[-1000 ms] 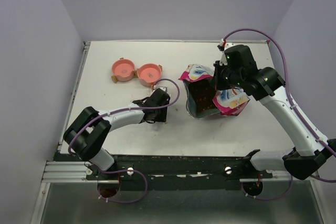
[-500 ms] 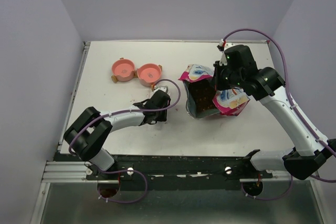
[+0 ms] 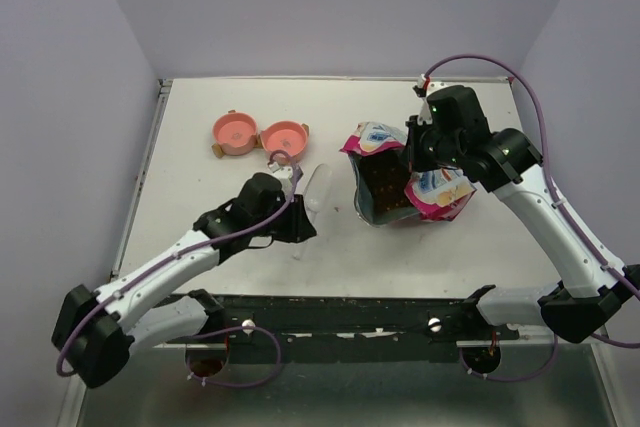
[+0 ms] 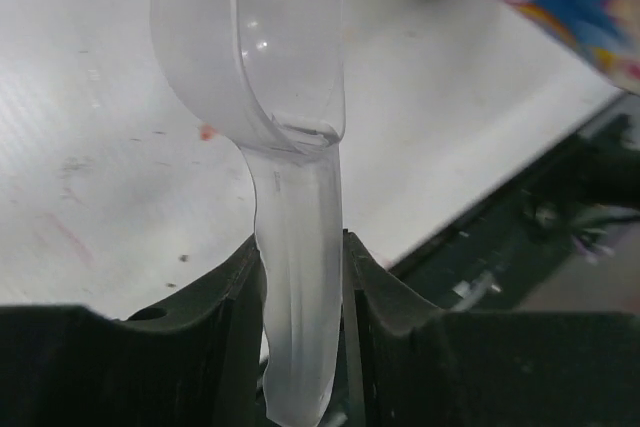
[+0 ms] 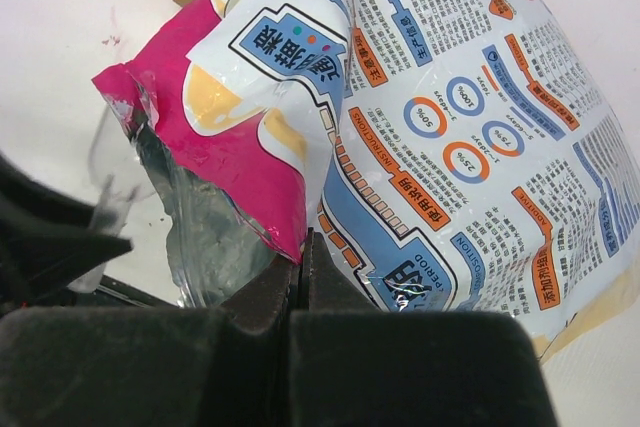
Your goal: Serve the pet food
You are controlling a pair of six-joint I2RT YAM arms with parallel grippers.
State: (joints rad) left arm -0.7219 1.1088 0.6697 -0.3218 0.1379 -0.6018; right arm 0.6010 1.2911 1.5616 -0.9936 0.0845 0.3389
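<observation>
Brown kibble point(image 3: 384, 190) sits inside the open bag point(image 5: 450, 97) on the counter point(image 3: 480, 247). The right tool point(image 5: 300, 262) is closed on the bag's torn upper edge, just beside the kibble. The left tool point(image 4: 300, 269) clamps the handle of a clear scoop point(image 4: 250, 37), which is left of the bag and apart from the kibble.
</observation>
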